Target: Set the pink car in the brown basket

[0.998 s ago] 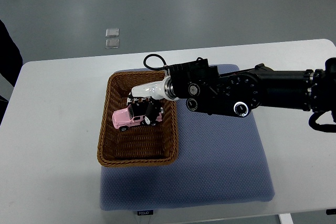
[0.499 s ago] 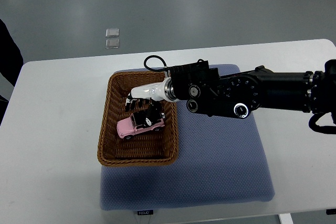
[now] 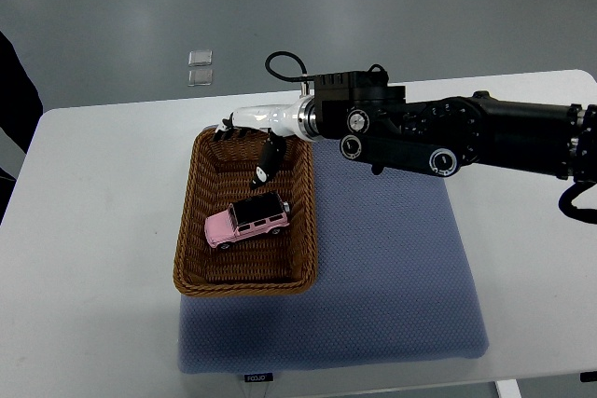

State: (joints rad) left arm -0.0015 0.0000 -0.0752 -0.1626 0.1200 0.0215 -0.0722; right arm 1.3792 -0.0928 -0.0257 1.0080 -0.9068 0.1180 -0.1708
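One pink car in brown basket, below open, empty right hand.

The place looked like a robotics lab or test room: a plain white rectangular table carried a blue-grey textured foam mat, and stood on a bare grey smooth floor bearing two small clear square markers.
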